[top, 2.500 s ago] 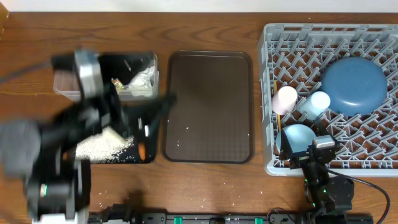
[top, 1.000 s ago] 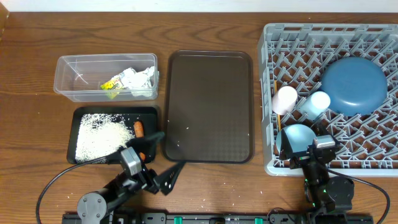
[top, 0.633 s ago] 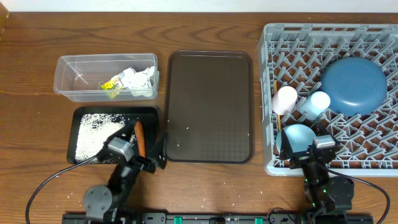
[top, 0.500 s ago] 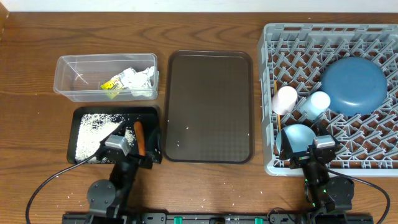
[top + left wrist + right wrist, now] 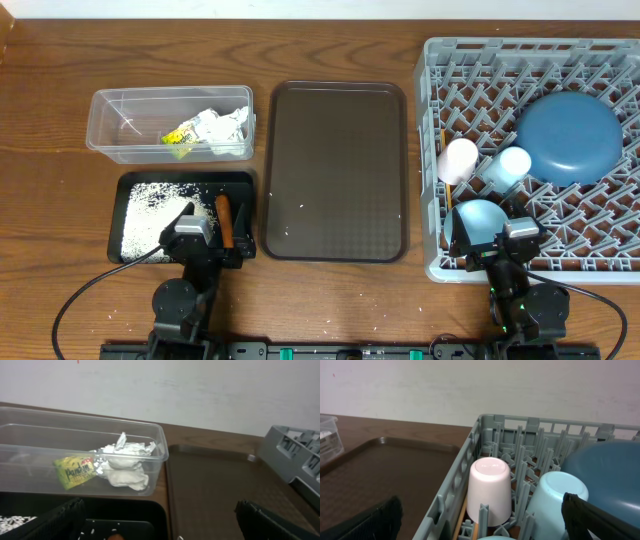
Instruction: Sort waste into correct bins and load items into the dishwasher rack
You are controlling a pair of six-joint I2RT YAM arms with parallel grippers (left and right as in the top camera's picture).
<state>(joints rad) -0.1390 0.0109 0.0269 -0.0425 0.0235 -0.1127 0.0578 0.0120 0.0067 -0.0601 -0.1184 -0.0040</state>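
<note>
The crumpled wrapper (image 5: 212,130) lies in the clear tub (image 5: 120,105); it also shows in the left wrist view (image 5: 122,462). Rice (image 5: 150,228) and the carrot piece (image 5: 224,220) lie in the black tray (image 5: 185,182). The grey rack (image 5: 480,55) holds the dark-blue plate (image 5: 568,137), pinkish cup (image 5: 460,158), light-blue cup (image 5: 508,167), pale-blue bowl (image 5: 478,222) and chopsticks (image 5: 464,517). My left gripper (image 5: 213,238) is open and empty at the black tray's near edge. My right gripper (image 5: 500,243) is open and empty at the rack's near edge, with the pinkish cup (image 5: 490,490) ahead.
A large brown serving tray (image 5: 335,170) lies between the bins and the rack, with a few rice grains on it. Stray grains dot the wood near the front edge. Both arms sit folded at the table's front edge.
My left arm has drawn back from over the bins and folded down at the front edge by the black tray. The right arm has not moved.
</note>
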